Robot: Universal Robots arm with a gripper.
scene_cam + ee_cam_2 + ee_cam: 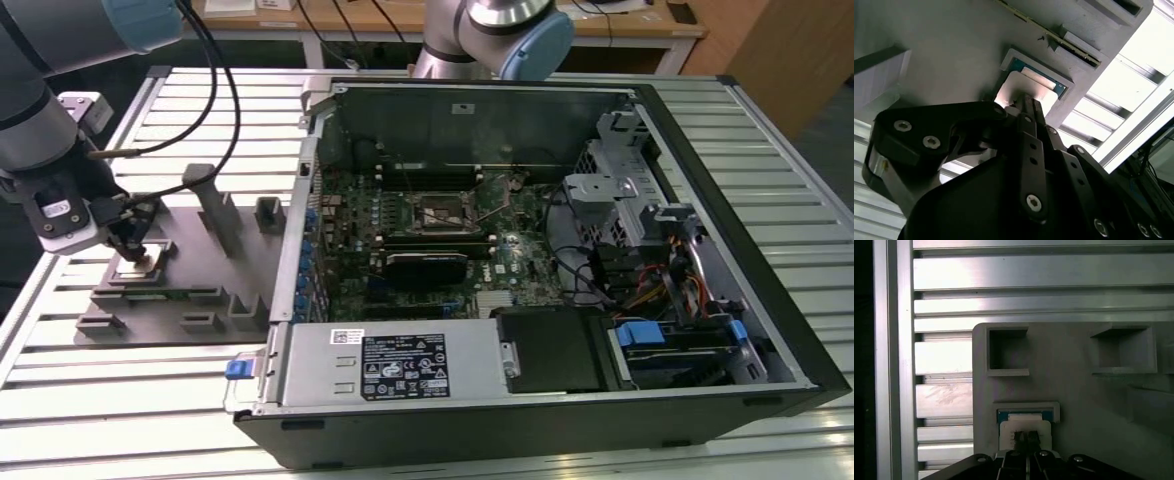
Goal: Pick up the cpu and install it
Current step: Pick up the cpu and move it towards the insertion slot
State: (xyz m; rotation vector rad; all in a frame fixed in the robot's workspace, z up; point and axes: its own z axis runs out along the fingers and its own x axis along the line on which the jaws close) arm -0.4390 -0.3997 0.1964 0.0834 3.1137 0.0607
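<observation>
The cpu (147,262), a small pale square chip, lies flat in a framed pocket of the grey fixture tray (200,285) at the exterior view's left. My gripper (130,252) points straight down onto it. In both wrist views the two dark fingers stand pressed together, their tips resting on the cpu's bright top (1030,86) (1024,424); the gripper (1023,104) (1026,437) is shut with the chip wider than the tips. The cpu sits level in its pocket. The open computer case (747,330) shows the motherboard socket (445,213) at its middle.
Upright posts and blocks of the fixture tray (214,205) rise just beside the gripper. Square empty recesses (1008,351) lie in the tray near the cpu. A slatted metal table (120,400) carries everything. Another arm's base (501,35) stands behind the case.
</observation>
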